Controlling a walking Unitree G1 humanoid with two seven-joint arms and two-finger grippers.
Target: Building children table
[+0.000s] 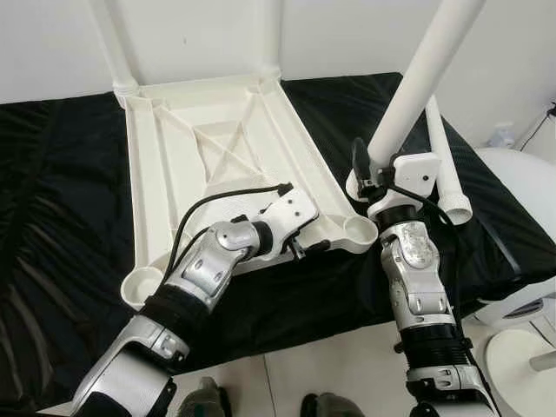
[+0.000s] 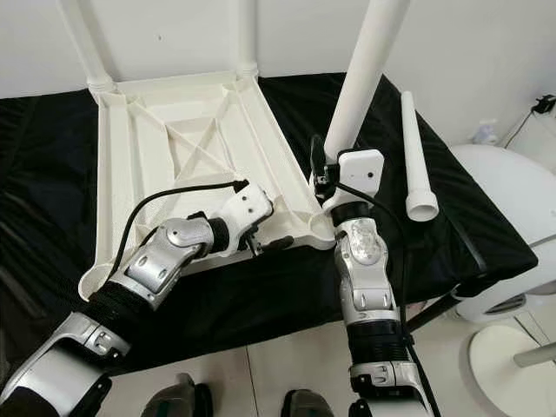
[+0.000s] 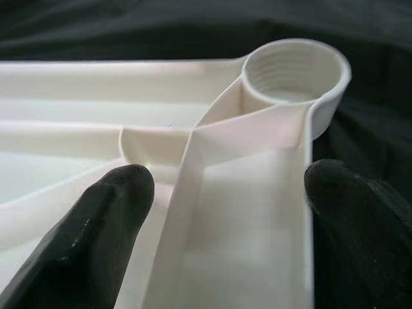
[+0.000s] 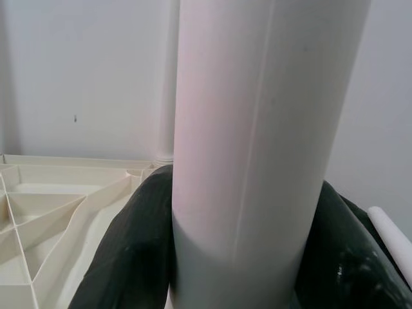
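Note:
The white plastic table top [image 1: 139, 174] lies upside down on a black cloth, with two legs [image 1: 113, 43] standing in its far corners. My right gripper [image 1: 369, 178] is shut on a third white leg [image 1: 417, 78], held upright and leaning slightly. The leg's lower end sits just above and behind the near-right threaded socket [image 1: 360, 230]. My left gripper [image 1: 306, 248] is open at the near edge. Its fingers [image 3: 122, 212] straddle the rim and an inner rib just short of that socket [image 3: 296, 71]. The right wrist view has the leg [image 4: 257, 129] between both black fingers.
A fourth leg [image 1: 445, 165] lies loose on the cloth to the right of my right arm. The near-left socket [image 1: 139, 285] holds nothing. A white rounded object [image 1: 521, 191] stands off the right end. The wall is close behind, and my feet [image 1: 204, 401] are at the front edge.

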